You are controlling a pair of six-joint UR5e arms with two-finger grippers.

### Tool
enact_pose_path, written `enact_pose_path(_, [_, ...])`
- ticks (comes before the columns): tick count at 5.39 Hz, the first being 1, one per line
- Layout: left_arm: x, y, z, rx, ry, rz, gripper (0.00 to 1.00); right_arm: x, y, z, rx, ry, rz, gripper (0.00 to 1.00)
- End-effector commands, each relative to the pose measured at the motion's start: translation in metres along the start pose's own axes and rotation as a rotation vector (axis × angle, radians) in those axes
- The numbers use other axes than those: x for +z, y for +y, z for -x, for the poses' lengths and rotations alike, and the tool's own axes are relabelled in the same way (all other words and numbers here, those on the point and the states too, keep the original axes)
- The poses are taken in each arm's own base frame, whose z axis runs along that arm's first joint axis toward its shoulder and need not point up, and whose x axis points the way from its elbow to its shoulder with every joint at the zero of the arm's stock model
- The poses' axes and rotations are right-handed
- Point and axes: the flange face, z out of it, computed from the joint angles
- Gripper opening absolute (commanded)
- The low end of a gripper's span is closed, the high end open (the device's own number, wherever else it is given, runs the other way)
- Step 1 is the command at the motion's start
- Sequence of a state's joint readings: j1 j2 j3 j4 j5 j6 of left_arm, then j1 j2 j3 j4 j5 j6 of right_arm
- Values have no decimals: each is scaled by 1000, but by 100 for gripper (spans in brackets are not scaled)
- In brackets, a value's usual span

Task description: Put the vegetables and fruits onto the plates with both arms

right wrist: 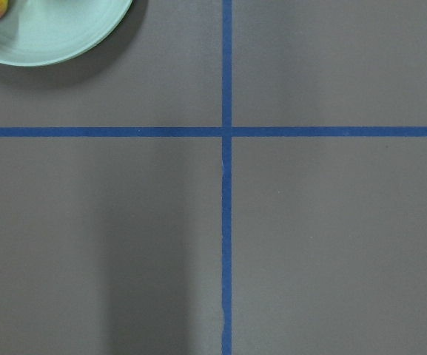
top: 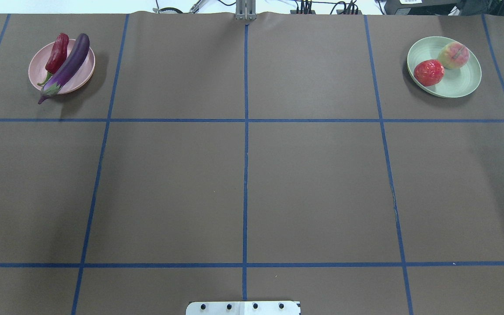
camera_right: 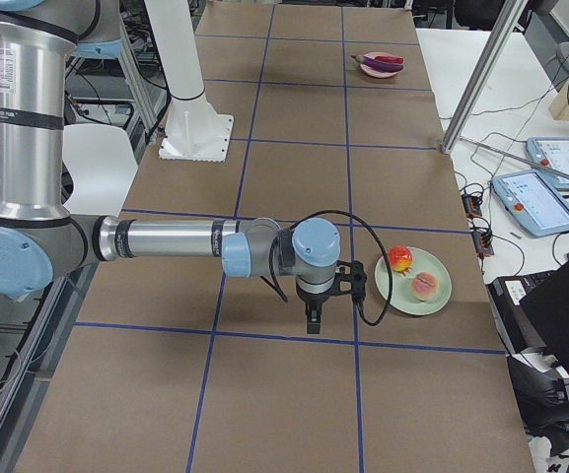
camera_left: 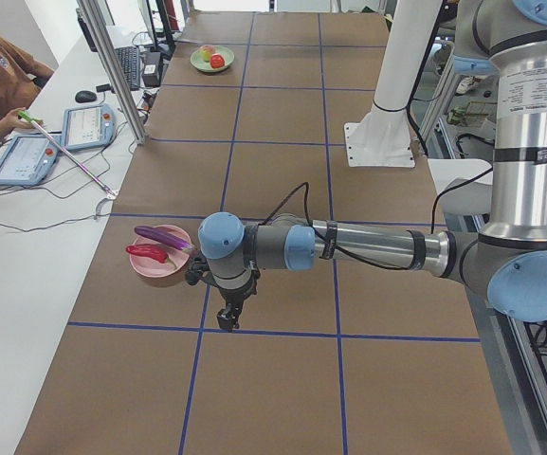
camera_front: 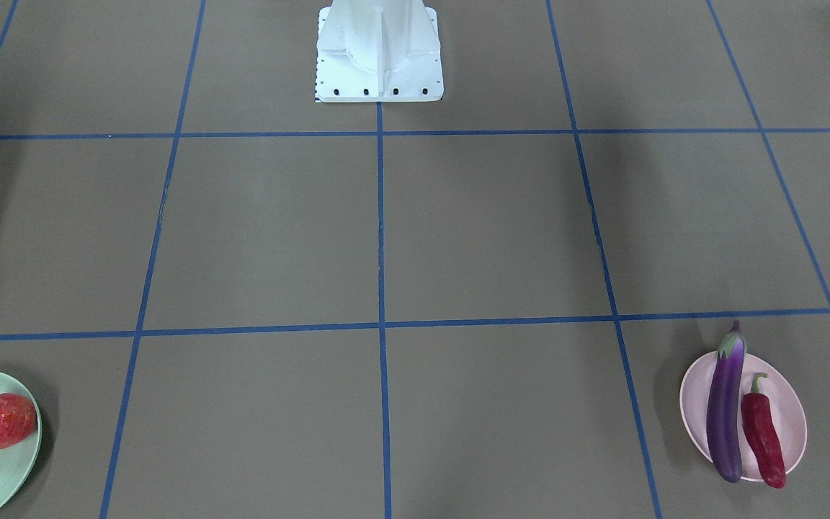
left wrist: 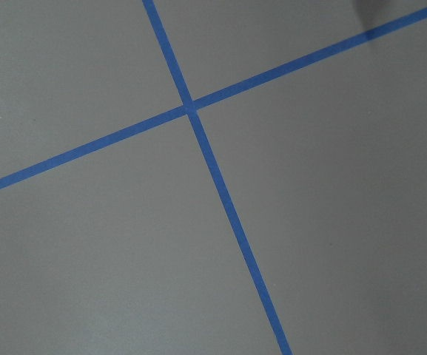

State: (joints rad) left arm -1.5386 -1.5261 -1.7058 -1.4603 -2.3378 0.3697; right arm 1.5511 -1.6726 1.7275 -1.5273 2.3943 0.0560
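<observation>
On the pale pink oval plate (top: 82, 73) at the worktop's (top: 169, 188) far left, the long glossy purple eggplant (top: 66, 65) is laid against the wrinkled red chili pepper (top: 57, 53), its cap overhanging the rim; the speckled red-orange pomegranate (top: 428, 72) and blushed yellow-green peach (top: 453, 55) are seated on the round mint-green plate (top: 460, 83) at far right. Placing is judged done, so any retreat is best made upward, clear of that overhang. The left arm's fingers (camera_left: 227, 320) and the right arm's fingers (camera_right: 311, 320) are poised over the worktop near their plates, nothing seen in them; apart or together cannot be told.

Wide bare table (top: 243, 175) between pink plate (top: 82, 72) and green plate (top: 457, 83).
</observation>
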Motion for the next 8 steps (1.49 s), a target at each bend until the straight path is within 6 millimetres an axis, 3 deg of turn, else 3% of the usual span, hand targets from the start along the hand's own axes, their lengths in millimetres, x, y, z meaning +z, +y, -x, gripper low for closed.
enact_pose_path(1, [2,3,1,-6,2,4,100,-1,-3,12,-19,-16,-2,100])
enact_pose_path(5, [3,1,2,-103,5,5,100,4,-2,8,-7,-12,9,100])
enact_pose_path(8, [13,1,12,-115,12,21,100,10,-1,10,125,3,23,100])
